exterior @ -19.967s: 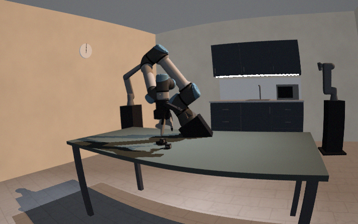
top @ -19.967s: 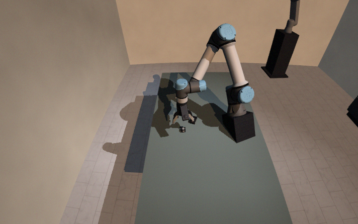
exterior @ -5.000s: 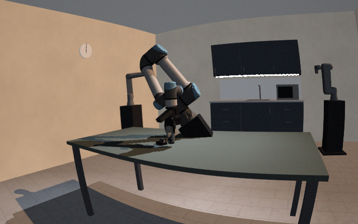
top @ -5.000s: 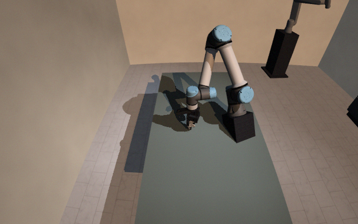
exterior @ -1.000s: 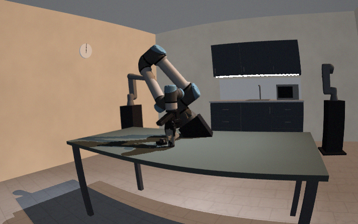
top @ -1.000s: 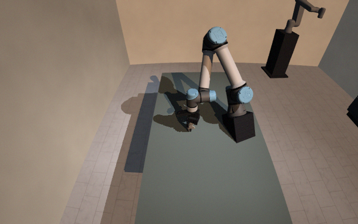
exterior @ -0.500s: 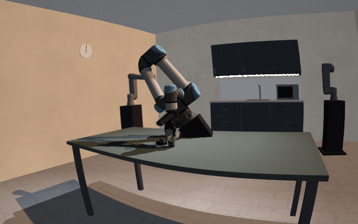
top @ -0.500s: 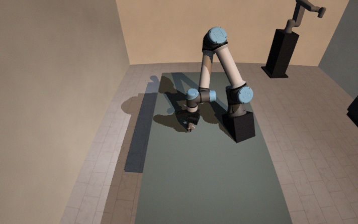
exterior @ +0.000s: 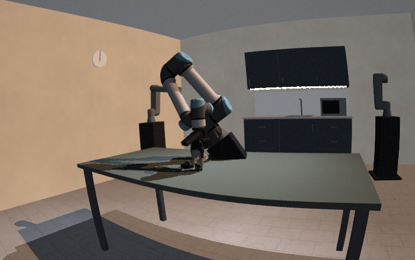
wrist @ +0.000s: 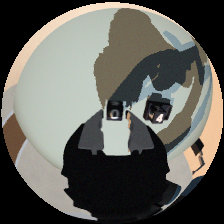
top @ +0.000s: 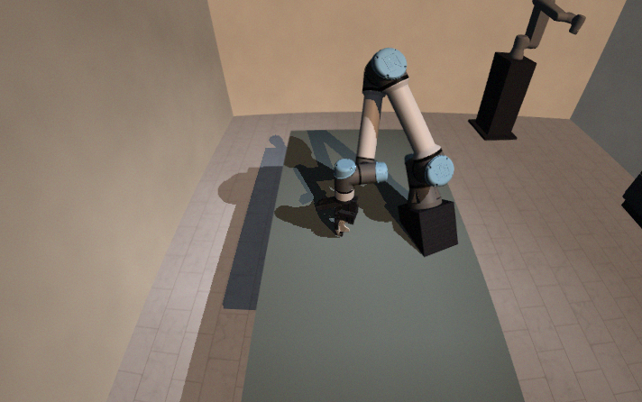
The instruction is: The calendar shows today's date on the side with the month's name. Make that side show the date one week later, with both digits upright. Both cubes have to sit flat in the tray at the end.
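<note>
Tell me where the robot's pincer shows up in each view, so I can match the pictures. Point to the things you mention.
Top: just below the centre, under the wrist joint.
Exterior: left of centre, low, near the front edge.
Wrist: centre and lower middle, fingers pointing up the picture.
Shared landmark: the grey-green table top (top: 379, 307) (exterior: 275, 177) (wrist: 55, 90), beneath the pincer (top: 340, 230) (exterior: 197, 164) (wrist: 114, 110).
</note>
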Robot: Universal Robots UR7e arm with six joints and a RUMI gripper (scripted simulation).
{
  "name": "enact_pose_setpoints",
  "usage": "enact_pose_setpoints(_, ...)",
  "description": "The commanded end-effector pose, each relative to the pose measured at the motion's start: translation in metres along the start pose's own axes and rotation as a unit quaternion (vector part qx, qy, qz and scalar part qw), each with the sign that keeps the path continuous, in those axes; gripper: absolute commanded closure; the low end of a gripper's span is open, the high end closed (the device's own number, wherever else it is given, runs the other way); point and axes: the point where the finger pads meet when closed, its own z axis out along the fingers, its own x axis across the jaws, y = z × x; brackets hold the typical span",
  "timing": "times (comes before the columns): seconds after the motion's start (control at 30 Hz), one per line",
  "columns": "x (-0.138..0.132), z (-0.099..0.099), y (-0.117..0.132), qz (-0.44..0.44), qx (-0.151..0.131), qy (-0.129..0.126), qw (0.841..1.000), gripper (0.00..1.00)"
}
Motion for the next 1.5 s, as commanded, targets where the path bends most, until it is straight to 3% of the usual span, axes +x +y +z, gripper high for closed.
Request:
enact_pose_setpoints(0.0, 0.0, -0.001, 0.0, 0.0, 0.0, 0.0, 1.0, 0.72)
enact_pose_setpoints(0.43, 0.0, -0.027, 0.0, 0.0, 0.0, 0.0, 1.0, 0.72)
enact_pose_setpoints(0.9, 0.0, -0.082, 0.0, 0.0, 0.0, 0.0, 1.0, 0.72)
enact_pose_setpoints(1.27, 0.0, -0.09, 0.0, 0.0, 0.0, 0.0, 1.0, 0.72)
enact_pose_setpoints(1.3, 0.0, -0.09, 0.0, 0.0, 0.0, 0.0, 1.0, 0.0)
enact_pose_setpoints(1.47, 0.0, -0.09, 0.0, 0.0, 0.0, 0.0, 1.0, 0.0)
